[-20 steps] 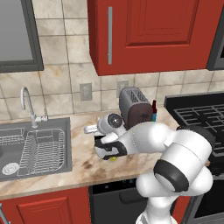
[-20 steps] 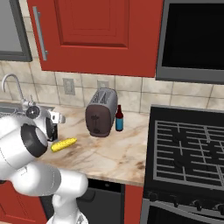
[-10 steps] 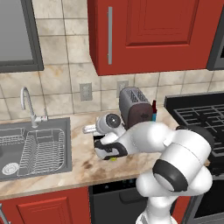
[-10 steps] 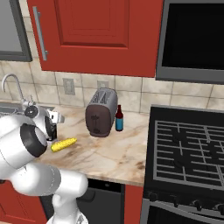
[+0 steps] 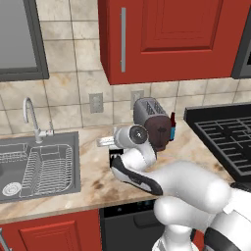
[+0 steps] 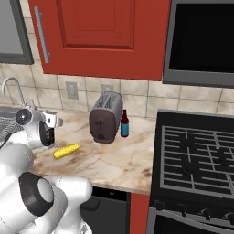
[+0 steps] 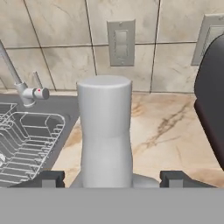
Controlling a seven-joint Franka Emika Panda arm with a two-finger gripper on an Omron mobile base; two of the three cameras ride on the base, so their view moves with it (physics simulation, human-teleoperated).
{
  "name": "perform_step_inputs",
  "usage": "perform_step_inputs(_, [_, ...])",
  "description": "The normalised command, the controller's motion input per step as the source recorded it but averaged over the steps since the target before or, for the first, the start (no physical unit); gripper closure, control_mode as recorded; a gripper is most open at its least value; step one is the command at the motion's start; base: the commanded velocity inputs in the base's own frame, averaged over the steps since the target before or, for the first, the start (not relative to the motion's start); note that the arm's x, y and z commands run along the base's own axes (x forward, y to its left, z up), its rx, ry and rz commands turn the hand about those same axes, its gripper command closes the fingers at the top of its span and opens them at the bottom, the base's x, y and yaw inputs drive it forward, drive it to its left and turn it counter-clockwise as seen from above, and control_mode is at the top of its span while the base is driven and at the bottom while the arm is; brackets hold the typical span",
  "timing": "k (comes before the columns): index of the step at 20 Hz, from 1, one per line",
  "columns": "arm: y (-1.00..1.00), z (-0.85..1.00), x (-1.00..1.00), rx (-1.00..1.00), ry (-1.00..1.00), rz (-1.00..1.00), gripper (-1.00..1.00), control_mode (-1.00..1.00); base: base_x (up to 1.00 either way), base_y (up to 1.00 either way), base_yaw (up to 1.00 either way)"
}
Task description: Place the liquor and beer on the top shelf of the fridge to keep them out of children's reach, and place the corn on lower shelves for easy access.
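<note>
A small pale clear liquor bottle (image 7: 105, 131) rises in the lower middle of the hand view, its slim neck ending in a flat round top in front of the beige tiled backsplash (image 7: 57, 26). The gripper (image 7: 113, 179) has its two dark fingertips (image 7: 52, 178) standing apart at the bottom of that frame, one on each side of the bottle's widening shoulder. I cannot tell whether they press on the glass. A white wall outlet (image 7: 121, 42) sits on the tiles just above the bottle's top. At the left of the same view are a grey steel sink (image 7: 65, 105) with a wire rack (image 7: 26, 140) in it and a curved chrome faucet (image 7: 19, 85). In the right base view, the white arm's wrist is at the left edge of the frame, over the marbled beige counter (image 6: 123, 160). A small yellow corn cob (image 6: 66, 151) lies flat on the counter just to the right of it. Further right, near the centre, stands a dark brown toaster with a silver top (image 6: 105, 118). The slim dark red-brown beer bottle with a blue label (image 6: 124, 124) stands upright just beside the toaster's right flank. A black gas stove (image 6: 196, 160) is at the lower right, and a red cabinet door (image 6: 100, 32) hangs across the top.
</note>
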Motion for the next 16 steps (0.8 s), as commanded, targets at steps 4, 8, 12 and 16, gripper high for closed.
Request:
perform_step_inputs(4, [-0.58,0.96,-0.4,0.01,0.0,0.0,1.0,-1.0,0.0,0.0,0.0])
perform_step_inputs(8, [-0.72,0.7,-0.41,0.01,0.0,0.0,1.0,-1.0,0.0,0.0,0.0])
perform_step_inputs(12, [-0.66,0.57,-0.56,0.0,0.0,0.0,1.0,-1.0,0.0,0.0,0.0])
perform_step_inputs(16, [-0.64,0.52,-0.76,-0.04,0.0,0.0,1.0,-1.0,0.0,0.0,0.0])
